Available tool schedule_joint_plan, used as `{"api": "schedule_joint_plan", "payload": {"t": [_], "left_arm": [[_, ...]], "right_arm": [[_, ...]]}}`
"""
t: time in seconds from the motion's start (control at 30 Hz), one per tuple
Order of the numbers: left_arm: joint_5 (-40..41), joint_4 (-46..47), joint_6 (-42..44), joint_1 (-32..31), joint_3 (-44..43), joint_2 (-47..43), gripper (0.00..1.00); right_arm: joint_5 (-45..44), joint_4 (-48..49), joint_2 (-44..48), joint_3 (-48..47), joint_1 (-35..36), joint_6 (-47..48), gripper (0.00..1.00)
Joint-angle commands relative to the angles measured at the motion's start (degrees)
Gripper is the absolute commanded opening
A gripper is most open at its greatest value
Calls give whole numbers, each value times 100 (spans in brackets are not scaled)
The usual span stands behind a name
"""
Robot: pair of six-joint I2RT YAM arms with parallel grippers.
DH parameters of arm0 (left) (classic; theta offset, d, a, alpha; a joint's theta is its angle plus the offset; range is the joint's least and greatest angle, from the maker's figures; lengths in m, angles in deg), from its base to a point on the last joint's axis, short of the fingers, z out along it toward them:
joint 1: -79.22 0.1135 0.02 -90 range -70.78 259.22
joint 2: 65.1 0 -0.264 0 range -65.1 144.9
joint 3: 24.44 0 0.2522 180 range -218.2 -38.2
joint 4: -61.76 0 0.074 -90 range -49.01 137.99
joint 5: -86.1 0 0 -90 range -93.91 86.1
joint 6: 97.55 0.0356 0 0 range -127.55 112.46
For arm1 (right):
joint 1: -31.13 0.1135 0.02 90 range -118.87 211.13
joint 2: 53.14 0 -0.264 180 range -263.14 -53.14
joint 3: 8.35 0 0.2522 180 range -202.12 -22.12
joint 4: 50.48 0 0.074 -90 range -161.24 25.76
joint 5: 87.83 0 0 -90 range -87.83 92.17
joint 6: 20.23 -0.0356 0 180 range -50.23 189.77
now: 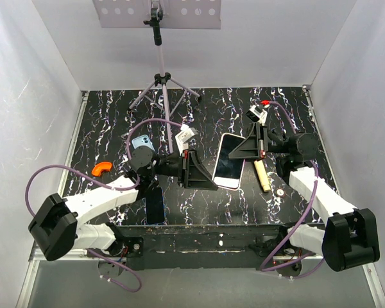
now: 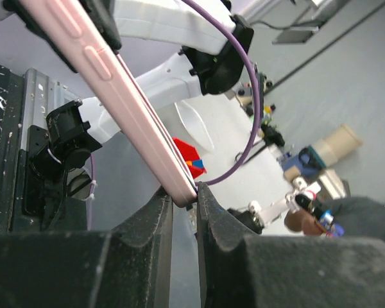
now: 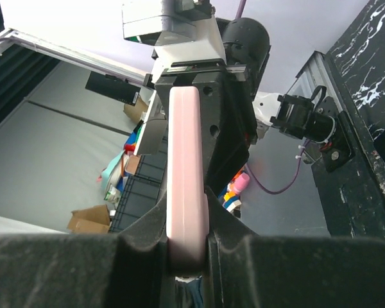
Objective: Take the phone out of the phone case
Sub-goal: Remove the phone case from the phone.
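The phone in its pink case (image 1: 228,162) is held above the table between both grippers, dark screen up. My left gripper (image 1: 207,181) is shut on its near left corner. My right gripper (image 1: 242,149) is shut on its far right edge. In the left wrist view the pink case (image 2: 115,83) runs diagonally up and left, its lower corner pinched in my left gripper (image 2: 185,196). In the right wrist view the case's pink edge (image 3: 186,179) stands upright, gripped in my right gripper (image 3: 187,247), with the left gripper at its far end. The phone sits inside the case.
A blue phone (image 1: 141,144) lies behind the left arm. A dark phone (image 1: 155,205) lies near the front edge. An orange curved piece (image 1: 102,168) is at the left, a yellowish stick (image 1: 262,174) under the right arm, and a tripod (image 1: 162,83) at the back.
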Motion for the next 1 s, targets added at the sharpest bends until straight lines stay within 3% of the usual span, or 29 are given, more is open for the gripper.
{"api": "schedule_joint_plan", "payload": {"t": [0.0,0.07,0.2,0.33,0.43,0.57,0.63,0.77,0.97], "left_arm": [[-422,493,775,41,-584,393,0],[-492,748,819,103,-594,569,0],[-721,204,1477,235,-935,868,0],[-730,660,1014,481,-1164,1334,0],[-494,-231,1494,560,-1270,1405,0],[313,-2631,2830,648,-1498,1370,0],[762,-3475,3147,683,-1621,1440,0],[2500,-4934,3228,701,-1859,1432,0],[4164,-4825,2219,639,-1368,641,0]], "right_arm": [[-439,1369,-49,-73,172,-1362,1],[-536,1765,-93,-55,181,-1758,1],[-615,2066,-111,-125,198,-2172,1],[-668,2074,-111,-187,190,-2278,1],[-817,2302,-155,-213,190,-2480,1],[-967,2330,-190,-354,190,-2542,1],[-1072,2373,-234,-433,198,-2586,1],[-1248,2216,-269,-521,190,-2463,1],[-2214,2041,-147,-100,304,-1920,1]]}}
